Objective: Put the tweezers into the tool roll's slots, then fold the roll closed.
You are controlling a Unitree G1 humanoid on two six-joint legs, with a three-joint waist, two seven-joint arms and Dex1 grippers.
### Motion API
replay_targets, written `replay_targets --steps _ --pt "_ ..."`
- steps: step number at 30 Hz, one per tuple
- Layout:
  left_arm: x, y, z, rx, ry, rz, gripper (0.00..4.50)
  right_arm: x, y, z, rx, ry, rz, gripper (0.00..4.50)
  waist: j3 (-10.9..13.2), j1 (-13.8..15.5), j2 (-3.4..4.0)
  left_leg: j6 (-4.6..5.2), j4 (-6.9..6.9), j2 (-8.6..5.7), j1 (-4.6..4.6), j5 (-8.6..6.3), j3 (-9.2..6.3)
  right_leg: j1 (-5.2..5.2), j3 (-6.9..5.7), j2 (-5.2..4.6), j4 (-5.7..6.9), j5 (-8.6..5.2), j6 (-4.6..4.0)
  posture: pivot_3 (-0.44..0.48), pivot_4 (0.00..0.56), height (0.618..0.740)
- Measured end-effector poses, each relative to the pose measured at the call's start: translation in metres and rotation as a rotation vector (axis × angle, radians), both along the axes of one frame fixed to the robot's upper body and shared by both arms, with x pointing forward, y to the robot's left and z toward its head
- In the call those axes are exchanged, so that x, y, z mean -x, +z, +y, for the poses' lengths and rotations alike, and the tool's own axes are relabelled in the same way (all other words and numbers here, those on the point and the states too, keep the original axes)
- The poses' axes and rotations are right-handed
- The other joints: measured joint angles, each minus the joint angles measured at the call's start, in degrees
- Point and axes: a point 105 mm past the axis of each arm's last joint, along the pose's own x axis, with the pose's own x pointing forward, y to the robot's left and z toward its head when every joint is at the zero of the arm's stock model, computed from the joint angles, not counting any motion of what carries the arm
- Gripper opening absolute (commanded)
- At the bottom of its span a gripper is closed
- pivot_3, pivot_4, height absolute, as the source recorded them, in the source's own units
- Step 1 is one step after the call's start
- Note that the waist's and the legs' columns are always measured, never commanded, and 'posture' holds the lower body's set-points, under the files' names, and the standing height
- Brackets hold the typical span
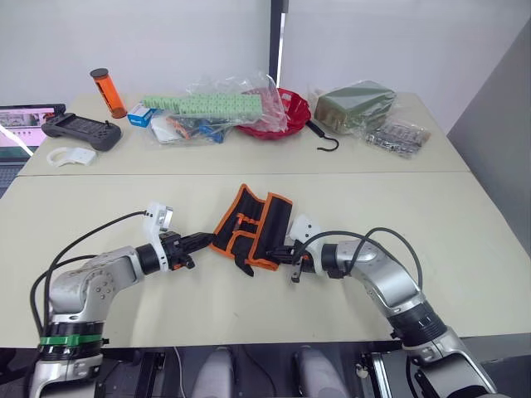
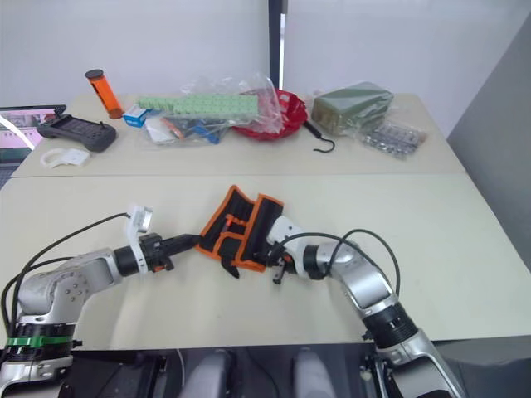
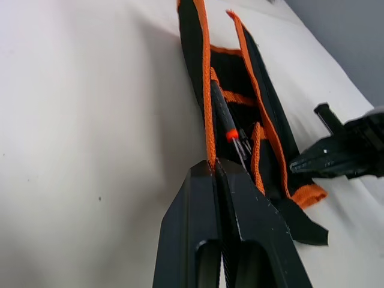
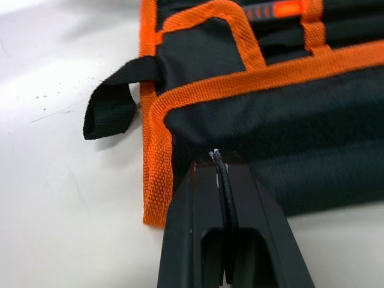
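The tool roll (image 1: 253, 225) lies partly folded in the middle of the near table, black with orange trim, both side flaps raised. My left gripper (image 1: 206, 241) is shut on the orange trim of its left edge (image 3: 207, 120). At the roll's near right edge, my right gripper (image 1: 290, 254) is shut with its tips pinching the black flap (image 4: 282, 138). Slim black tweezers (image 3: 223, 114), one with a red mark, sit in the slots (image 3: 240, 99) between the flaps, mostly hidden. The small black strap (image 4: 111, 111) hangs loose at the roll's near corner.
On the far table stand a red bowl (image 1: 282, 112), a black hook (image 1: 325, 138), plastic bags of parts (image 1: 207, 108), a green packet (image 1: 357, 104), an orange bottle (image 1: 108, 91) and a black controller (image 1: 81, 131). A laptop (image 1: 17, 124) sits at the far left.
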Motion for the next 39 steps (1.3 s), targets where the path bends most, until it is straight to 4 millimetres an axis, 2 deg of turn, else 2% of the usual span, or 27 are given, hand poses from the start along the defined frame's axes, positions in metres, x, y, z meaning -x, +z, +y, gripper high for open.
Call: replay_targets --steps 6,11,18,22,31,39 --pt "0.004 0.004 -0.003 0.012 -0.018 0.009 0.02 0.003 -0.001 0.0 0.01 -0.009 0.006 0.0 0.0 0.18 0.0 0.0 -0.03 -0.01 -0.01 0.0 0.0 0.01 0.0 -0.01 -0.08 0.0 0.0 0.0 0.15 0.74" --pt "0.001 0.021 -0.021 0.043 -0.076 -0.038 0.02 0.005 -0.002 0.0 0.028 0.0 0.005 0.0 0.0 0.32 -0.01 0.0 0.0 -0.03 0.0 0.0 0.01 0.06 0.0 -0.02 -0.1 0.0 0.01 0.0 0.15 0.74" --pt "-0.001 0.026 -0.054 0.086 -0.169 -0.053 0.02 0.005 -0.002 -0.001 0.037 -0.002 0.003 0.0 -0.01 0.55 -0.02 0.0 0.03 -0.04 0.01 0.0 0.0 0.12 0.0 -0.02 -0.14 0.0 0.01 0.0 0.15 0.74" --pt "0.003 0.018 -0.076 0.051 -0.26 -0.042 0.02 0.007 -0.002 0.0 0.037 0.0 0.003 0.0 -0.01 0.37 -0.02 0.0 0.02 -0.04 0.0 0.0 0.01 0.11 0.0 -0.02 -0.15 0.0 0.01 0.0 0.15 0.74" --pt "0.01 0.008 -0.106 0.014 -0.382 -0.052 0.02 0.007 -0.002 0.0 0.042 -0.006 0.008 0.0 -0.02 0.44 -0.02 0.0 0.01 -0.05 0.0 0.0 0.0 0.12 0.0 -0.01 -0.17 -0.01 0.01 0.0 0.15 0.74" --pt "0.001 -0.01 -0.11 -0.057 -0.384 -0.058 0.02 0.008 -0.002 -0.001 0.046 -0.014 0.003 0.0 -0.02 0.55 -0.02 0.0 0.02 -0.06 0.0 0.0 0.0 0.14 0.0 -0.02 -0.19 -0.01 0.02 0.0 0.15 0.74"
